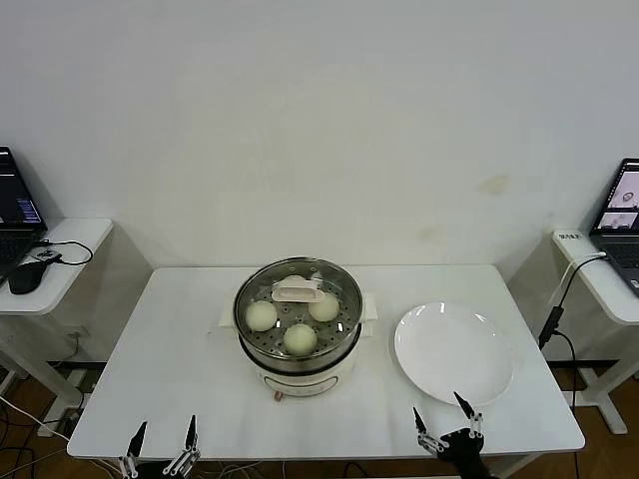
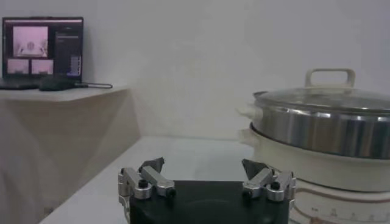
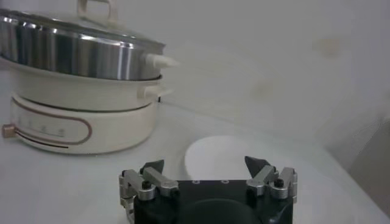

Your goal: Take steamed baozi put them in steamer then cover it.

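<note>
1. Nearest the robot, the left claw (image 1: 160, 449) hangs released at the front left edge of the tabletop (image 1: 180, 339), grasping nothing, well apart from the pot.
2. The right claw (image 1: 449, 431) sits at the front right edge, likewise spread wide and empty, just in front of the plate (image 1: 454, 351).
3. That flat white plate lies bare to the right of the pot, with no bun left on it.
4. Mid-tabletop stands the steamer (image 1: 298, 334), a shiny steel pot on a white base with side handles.
5. Through the glass three steamed baozi (image 1: 300, 339) show, smooth, round and cream-white, resting on the perforated tray; a fourth may be hidden under the handle, I cannot tell.
6. The cover (image 1: 299, 291) sits level on the steamer's rim, its cream bar handle at the centre; the left wrist view shows it seated all round.
7. Judged from this, the task looks finished: buns loaded, lid on. The next move calls only for both arms to keep clear and rest.
</note>
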Available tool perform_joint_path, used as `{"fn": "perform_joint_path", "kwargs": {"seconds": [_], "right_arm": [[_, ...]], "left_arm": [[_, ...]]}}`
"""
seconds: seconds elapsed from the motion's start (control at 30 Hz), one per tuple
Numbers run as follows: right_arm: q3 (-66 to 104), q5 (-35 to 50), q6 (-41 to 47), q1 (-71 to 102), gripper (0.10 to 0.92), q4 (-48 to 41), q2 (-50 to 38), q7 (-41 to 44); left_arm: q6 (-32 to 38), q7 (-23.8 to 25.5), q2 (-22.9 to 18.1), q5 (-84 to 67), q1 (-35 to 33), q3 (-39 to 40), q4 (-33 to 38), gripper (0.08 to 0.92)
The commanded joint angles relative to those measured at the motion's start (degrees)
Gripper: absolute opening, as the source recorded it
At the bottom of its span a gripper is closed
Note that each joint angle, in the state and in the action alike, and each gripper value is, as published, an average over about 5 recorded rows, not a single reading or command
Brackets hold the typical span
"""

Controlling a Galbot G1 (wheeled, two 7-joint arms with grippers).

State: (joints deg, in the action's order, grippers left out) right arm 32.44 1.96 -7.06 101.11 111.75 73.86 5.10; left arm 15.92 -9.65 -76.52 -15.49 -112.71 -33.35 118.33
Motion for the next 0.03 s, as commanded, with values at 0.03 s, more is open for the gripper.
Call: {"fn": "perform_joint_path", "kwargs": {"seconds": [0.03], "right_arm": [[-0.9,0.6,2.0,0.4,0.823,1.0,0.1,-0.5]], "left_arm": [[1.2,0.3,-0.1,-2.4,-1.0,-0.2,-0.6,0.823]]}}
